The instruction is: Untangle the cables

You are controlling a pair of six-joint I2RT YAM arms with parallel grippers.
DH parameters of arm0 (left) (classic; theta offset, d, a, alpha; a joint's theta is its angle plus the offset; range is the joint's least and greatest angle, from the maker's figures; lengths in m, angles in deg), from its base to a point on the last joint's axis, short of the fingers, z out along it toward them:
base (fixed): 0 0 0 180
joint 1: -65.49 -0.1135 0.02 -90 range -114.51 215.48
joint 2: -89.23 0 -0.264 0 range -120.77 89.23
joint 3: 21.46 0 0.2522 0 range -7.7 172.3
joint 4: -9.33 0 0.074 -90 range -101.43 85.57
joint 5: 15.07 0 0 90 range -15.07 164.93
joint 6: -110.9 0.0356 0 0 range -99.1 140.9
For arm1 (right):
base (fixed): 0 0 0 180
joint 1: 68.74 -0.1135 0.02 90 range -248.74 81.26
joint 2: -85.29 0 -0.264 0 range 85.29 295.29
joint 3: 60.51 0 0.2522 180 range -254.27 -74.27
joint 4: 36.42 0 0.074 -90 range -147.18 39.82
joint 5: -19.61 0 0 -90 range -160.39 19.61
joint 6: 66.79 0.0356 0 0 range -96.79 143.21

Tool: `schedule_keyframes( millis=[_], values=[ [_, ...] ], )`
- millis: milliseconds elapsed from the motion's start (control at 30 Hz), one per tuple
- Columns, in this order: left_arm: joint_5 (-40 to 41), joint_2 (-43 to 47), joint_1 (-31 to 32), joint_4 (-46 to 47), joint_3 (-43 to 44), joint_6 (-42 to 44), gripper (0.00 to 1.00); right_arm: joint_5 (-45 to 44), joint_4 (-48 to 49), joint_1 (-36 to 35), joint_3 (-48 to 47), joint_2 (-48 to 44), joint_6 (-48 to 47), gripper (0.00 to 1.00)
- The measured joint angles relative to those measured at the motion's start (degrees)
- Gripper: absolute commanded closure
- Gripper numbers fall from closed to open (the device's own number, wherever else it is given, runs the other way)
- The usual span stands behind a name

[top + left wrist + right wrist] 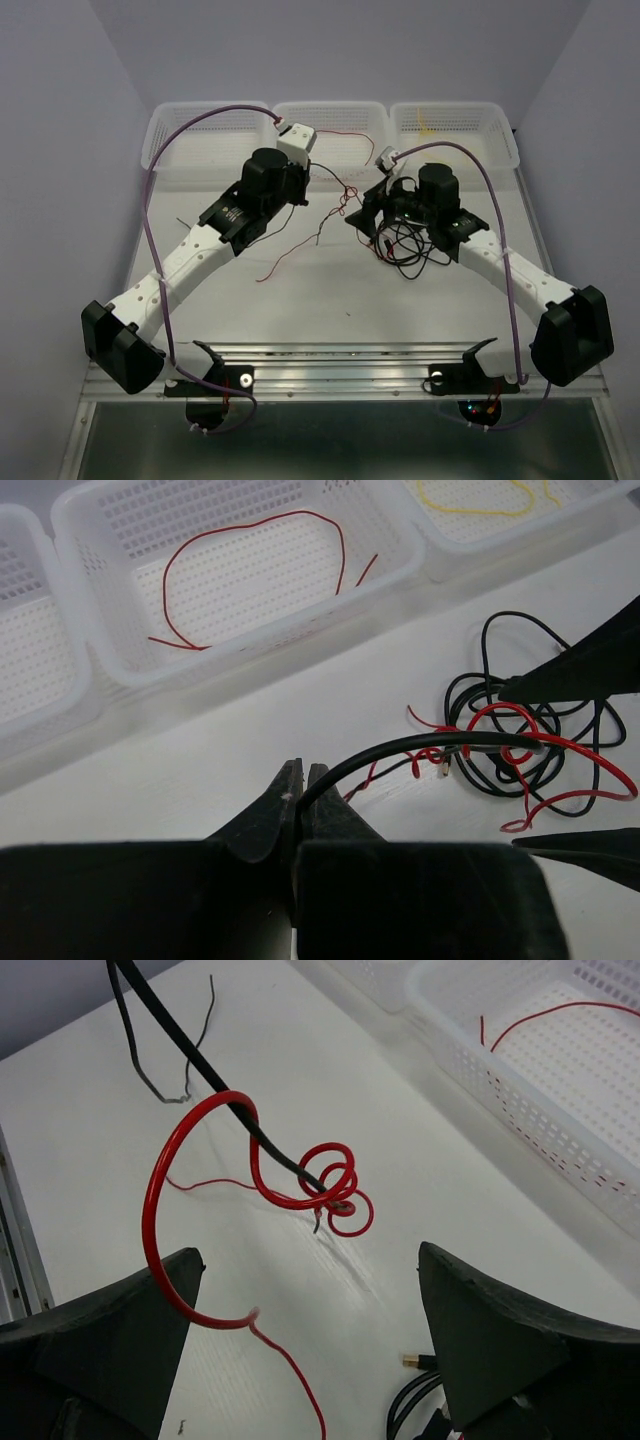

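Note:
My left gripper (302,780) is shut on a black cable (400,748) that runs right to a tangle of black and red cable (520,745) in the air. In the top view the left gripper (305,178) is near the baskets and the right gripper (368,205) is beside the tangle (408,248). My right gripper (310,1290) is open and empty. A red cable (300,1175) coils in loops around the raised black cable (190,1055) between and beyond its fingers. Another red cable (250,580) lies in the middle basket. A yellow cable (480,500) lies in the right basket.
Three white perforated baskets (330,112) stand along the back edge. A loose red strand (290,250) trails across the table's middle. A coil of black cable with a gold connector (412,1362) lies beside my right finger. A metal rail (330,360) runs along the near edge.

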State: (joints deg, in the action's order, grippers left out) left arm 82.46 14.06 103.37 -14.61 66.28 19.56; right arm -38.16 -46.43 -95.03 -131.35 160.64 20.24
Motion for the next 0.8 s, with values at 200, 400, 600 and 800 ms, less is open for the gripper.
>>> schedule_keyframes(
  millis=[200, 400, 600, 800],
  values=[
    [0.09, 0.00, 0.00, 0.00, 0.00, 0.00, 1.00, -6.40, -0.20, -2.73, -0.74, 3.43, 2.78, 0.99],
    [0.52, 0.02, 0.00, 0.04, 0.00, -0.22, 1.00, -14.56, 0.81, -2.67, -0.72, 3.48, 8.00, 0.99],
    [7.52, 0.07, -0.22, -2.10, 0.76, -2.10, 1.00, -24.52, -0.35, 0.26, -0.39, 3.32, 14.86, 0.99],
    [10.29, 0.59, -8.57, -5.90, 5.75, -6.43, 1.00, -26.08, -0.87, 13.64, 4.87, 0.59, 21.16, 0.99]
  ],
)
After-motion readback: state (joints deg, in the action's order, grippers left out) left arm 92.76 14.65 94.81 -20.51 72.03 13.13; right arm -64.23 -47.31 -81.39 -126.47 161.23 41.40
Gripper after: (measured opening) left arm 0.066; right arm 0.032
